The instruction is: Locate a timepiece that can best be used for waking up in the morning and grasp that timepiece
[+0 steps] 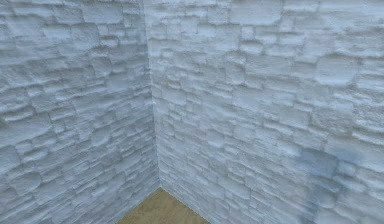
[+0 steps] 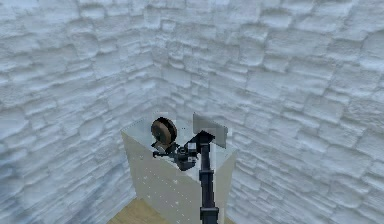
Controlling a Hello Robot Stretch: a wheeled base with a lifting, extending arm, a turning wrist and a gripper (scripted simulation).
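The arm [image 2: 206, 192] rises to a white block [image 2: 150, 178], where the tool [image 2: 172, 152] sits at a round dark clock [image 2: 164, 130] on the block's top; whether it holds the clock cannot be told. Stone walls [image 2: 300, 80] stand behind.

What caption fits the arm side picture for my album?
The robot's gripper near a round dark clock at a white block, in a corner of grey stone walls.

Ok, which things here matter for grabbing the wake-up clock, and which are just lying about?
For the job: round dark clock; gripper, can't tell if it holds anything; white block under the clock.
Just there: stone walls; wooden floor.
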